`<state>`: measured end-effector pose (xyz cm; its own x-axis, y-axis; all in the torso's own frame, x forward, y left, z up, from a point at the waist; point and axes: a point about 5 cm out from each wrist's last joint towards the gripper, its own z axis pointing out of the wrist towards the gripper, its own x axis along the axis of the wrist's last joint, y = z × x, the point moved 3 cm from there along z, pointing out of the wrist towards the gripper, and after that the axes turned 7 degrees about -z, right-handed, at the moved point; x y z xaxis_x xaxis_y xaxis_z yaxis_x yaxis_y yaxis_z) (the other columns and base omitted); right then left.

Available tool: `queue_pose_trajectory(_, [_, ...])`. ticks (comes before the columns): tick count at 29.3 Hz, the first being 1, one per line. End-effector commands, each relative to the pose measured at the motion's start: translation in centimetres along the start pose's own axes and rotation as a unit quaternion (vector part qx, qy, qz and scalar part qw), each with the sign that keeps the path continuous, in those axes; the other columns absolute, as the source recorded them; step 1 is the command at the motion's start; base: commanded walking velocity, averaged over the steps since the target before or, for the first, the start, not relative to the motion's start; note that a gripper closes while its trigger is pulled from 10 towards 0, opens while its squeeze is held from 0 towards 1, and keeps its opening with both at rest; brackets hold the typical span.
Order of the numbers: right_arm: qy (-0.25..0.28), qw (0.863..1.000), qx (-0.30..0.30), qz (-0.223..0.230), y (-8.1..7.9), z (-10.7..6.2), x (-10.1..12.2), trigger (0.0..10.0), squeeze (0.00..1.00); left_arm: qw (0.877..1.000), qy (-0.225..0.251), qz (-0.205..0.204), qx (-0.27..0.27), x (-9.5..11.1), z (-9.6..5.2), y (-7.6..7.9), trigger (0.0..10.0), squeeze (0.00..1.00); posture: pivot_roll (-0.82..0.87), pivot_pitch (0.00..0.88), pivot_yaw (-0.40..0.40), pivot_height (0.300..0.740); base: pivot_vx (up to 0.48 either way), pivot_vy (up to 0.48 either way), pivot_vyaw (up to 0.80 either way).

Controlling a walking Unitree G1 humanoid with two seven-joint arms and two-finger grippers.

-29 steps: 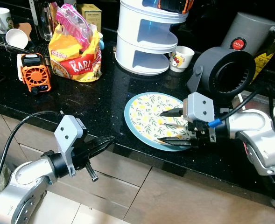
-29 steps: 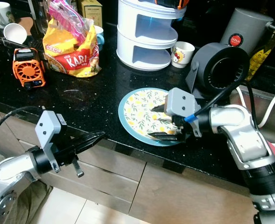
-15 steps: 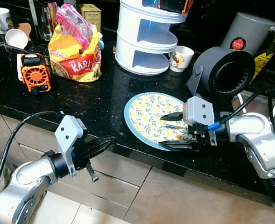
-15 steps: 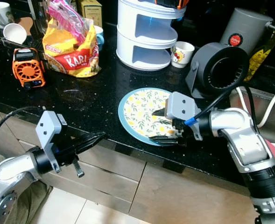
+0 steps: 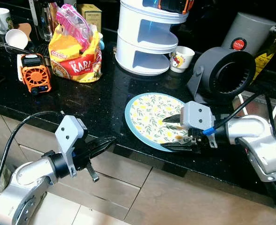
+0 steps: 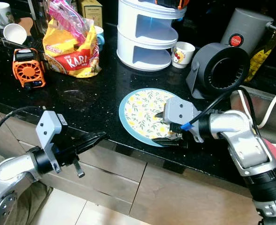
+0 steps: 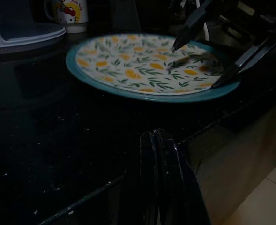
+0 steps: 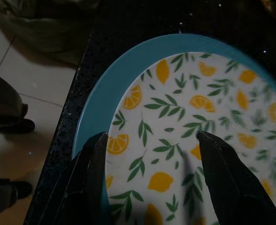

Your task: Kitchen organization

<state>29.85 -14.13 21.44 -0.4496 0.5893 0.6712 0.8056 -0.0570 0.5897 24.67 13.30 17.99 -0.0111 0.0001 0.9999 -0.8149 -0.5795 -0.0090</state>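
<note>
A round, shallow plate (image 5: 152, 112) with a teal rim and a white face printed with yellow lemons and green leaves lies flat on a speckled black stone counter (image 5: 95, 98), near its front edge. The right gripper (image 5: 173, 133) has its two long black fingers spread apart over the plate's near right side, one above the rim, one over the pattern. The left gripper (image 5: 102, 144), fingers pressed together, hovers before the wooden drawer fronts (image 5: 123, 178), about level with the counter edge.

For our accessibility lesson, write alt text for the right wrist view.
Two open black fingers of the right gripper straddle the near edge of a round teal-rimmed plate with lemon-and-leaf print, which lies on a black speckled countertop above pale floor tiles.
</note>
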Motion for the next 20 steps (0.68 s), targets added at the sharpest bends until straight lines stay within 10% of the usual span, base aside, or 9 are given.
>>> queue_pose_trajectory(1, [-0.021, 0.999, 0.024, 0.002, -1.1, 0.2, -0.7, 10.0, 0.0, 1.0, 0.0, -0.002, -0.01, -0.1, 0.2, 0.4, 10.0, 0.0, 0.16, 0.015, -0.11, 0.74, 0.0, 0.0, 0.0])
queue_pose_trajectory(20, [-0.074, 0.995, -0.016, -0.066, 0.2, 1.0, -0.8, 10.0, 0.0, 1.0, 0.0, -0.003, -0.014, -0.2, 0.4, 0.6, 10.0, 0.0, 0.15, 0.022, -0.111, 0.74, 0.0, 0.0, 0.0])
